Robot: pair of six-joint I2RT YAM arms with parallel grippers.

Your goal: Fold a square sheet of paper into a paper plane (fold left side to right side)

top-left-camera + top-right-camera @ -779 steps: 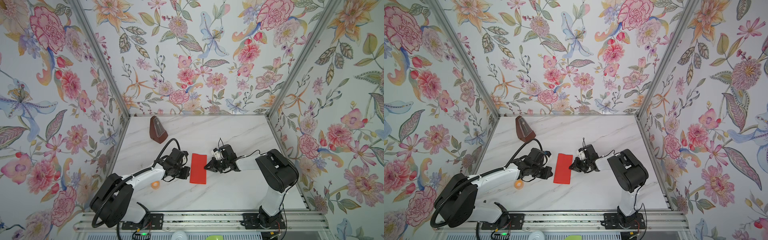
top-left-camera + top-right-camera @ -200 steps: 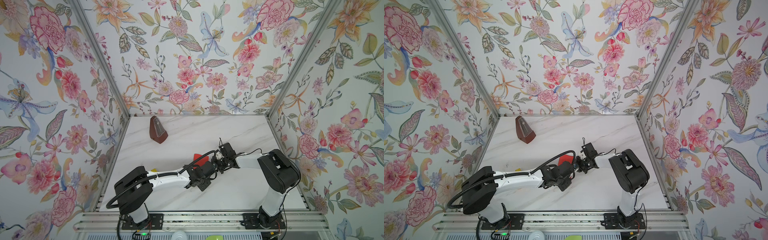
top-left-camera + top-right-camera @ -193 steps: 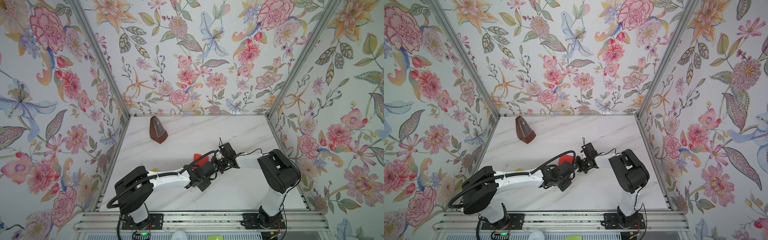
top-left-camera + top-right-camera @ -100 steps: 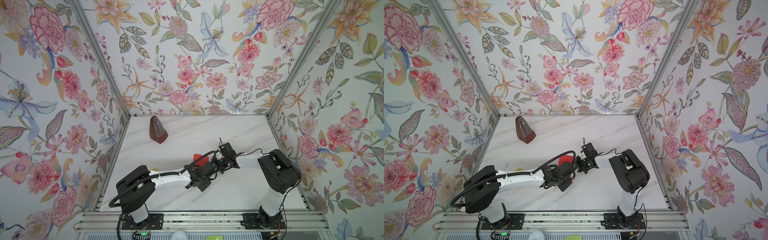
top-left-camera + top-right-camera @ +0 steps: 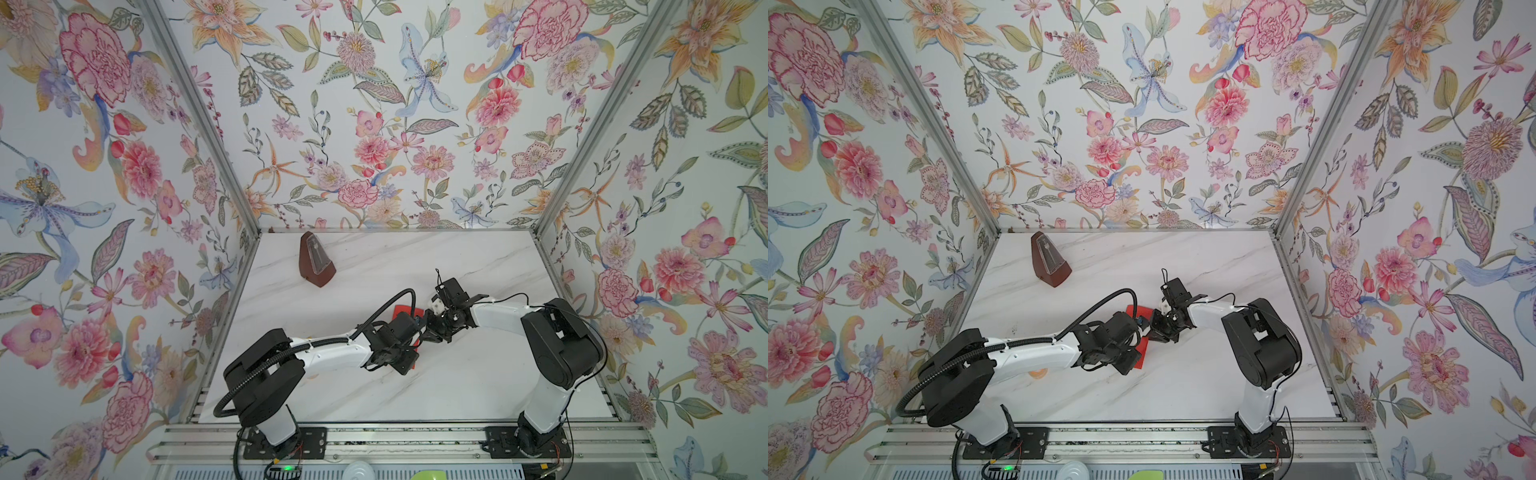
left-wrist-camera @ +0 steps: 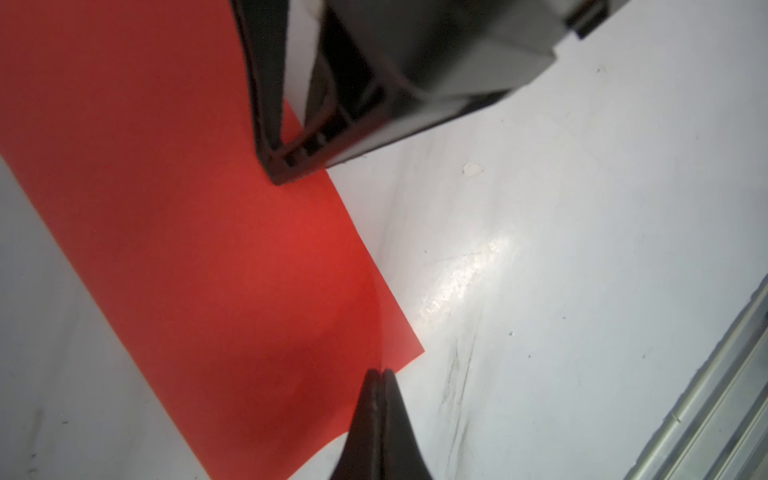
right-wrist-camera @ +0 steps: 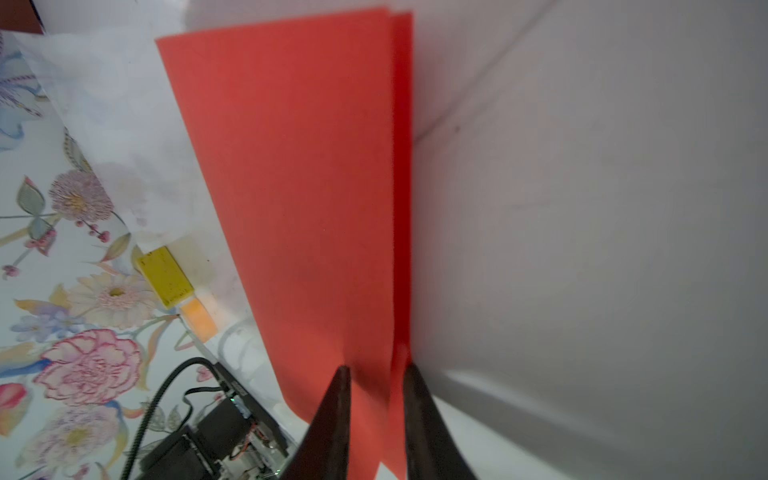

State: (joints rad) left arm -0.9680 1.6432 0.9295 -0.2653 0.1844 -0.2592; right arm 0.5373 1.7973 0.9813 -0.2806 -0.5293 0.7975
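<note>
The folded square sheet of paper (image 5: 1136, 311) is on the desk (image 5: 1183, 386) at the frame's centre; the left tool (image 6: 380, 374) is closed, tips at its corner; the right tool (image 7: 376, 367) stands slightly open around its edge.

Paper (image 6: 208, 249) under left gripper (image 6: 380, 374): thin, red, matt, smooth. Fingers (image 6: 397, 436): black, matt, probably moulded plastic. Table (image 6: 540, 291) beyond tips: white marble-look, smooth, semi-gloss, fine dark scuffs, glare patch. Rail (image 6: 727, 395) further out: bare brushed metal. Metronome (image 5: 316, 262), well away from gripper: dark brown, glossy, clear front panel. Block (image 7: 164, 276): yellow, matt, speckled.
</note>
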